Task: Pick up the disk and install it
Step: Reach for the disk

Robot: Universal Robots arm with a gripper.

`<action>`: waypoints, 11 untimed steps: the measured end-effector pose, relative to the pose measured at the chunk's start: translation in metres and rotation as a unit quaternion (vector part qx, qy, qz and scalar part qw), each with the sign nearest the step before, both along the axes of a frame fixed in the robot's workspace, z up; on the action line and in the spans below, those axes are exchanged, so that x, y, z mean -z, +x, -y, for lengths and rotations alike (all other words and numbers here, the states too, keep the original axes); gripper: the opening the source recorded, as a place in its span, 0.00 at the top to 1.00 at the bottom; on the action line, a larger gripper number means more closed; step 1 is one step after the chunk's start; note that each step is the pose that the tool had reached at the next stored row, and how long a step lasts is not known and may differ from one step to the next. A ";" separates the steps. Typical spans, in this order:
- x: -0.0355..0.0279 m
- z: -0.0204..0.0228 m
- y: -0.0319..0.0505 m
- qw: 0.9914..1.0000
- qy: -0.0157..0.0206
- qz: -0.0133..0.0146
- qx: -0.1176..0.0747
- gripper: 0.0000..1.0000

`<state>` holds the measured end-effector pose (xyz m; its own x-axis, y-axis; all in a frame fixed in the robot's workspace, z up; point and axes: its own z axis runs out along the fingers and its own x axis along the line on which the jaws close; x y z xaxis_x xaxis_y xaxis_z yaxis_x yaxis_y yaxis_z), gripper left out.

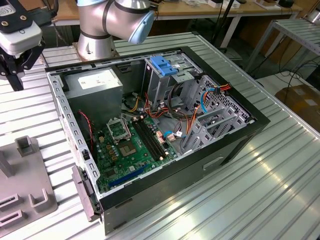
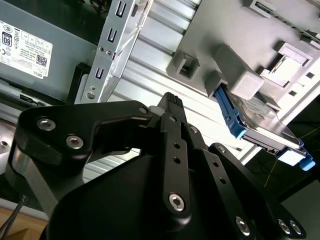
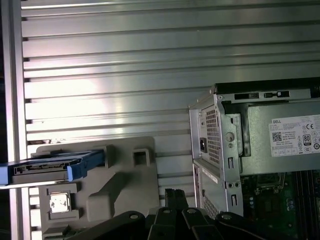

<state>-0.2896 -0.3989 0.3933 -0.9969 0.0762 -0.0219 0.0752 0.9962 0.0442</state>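
Observation:
The disk (image 3: pixel 47 168), a dark grey drive in a blue frame, stands on edge in a slot of the grey holder plate (image 3: pixel 120 185); in the second wrist view the disk (image 2: pixel 262 127) sits at one end of the same plate (image 2: pixel 225 35). My gripper (image 1: pixel 16 82) hangs above the table at the exterior view's far left, beside the open computer case (image 1: pixel 165 125). In both wrist views its black fingers (image 3: pixel 174 196) lie together with nothing between them, some way short of the disk. The gripper (image 2: pixel 172 100) is shut and empty.
Inside the case are a grey power supply box with a white sticker (image 1: pixel 95 82), a green motherboard (image 1: pixel 130 145), cables and a blue plastic bracket (image 1: pixel 165 65) on the drive cage. The ribbed metal table (image 1: pixel 250 190) surrounds the case. The arm's base (image 1: pixel 97 30) stands behind it.

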 end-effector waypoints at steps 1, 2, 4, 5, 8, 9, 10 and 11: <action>0.0000 0.0000 -0.0009 1.000 0.000 0.000 0.000 0.90; 0.0000 0.0000 -0.0021 1.000 0.000 0.000 0.000 0.90; 0.0000 0.0000 -0.0049 1.000 0.000 0.000 0.000 0.90; 0.0000 0.0000 -0.0059 1.000 0.000 0.000 0.000 0.90; 0.0000 0.0000 -0.0105 1.000 0.000 0.000 0.000 0.90; 0.0000 0.0000 -0.0122 1.000 0.000 0.000 0.000 0.90; 0.0000 0.0000 -0.0136 1.000 0.000 0.000 0.000 0.90; 0.0000 0.0000 -0.0155 1.000 0.000 0.000 0.000 0.90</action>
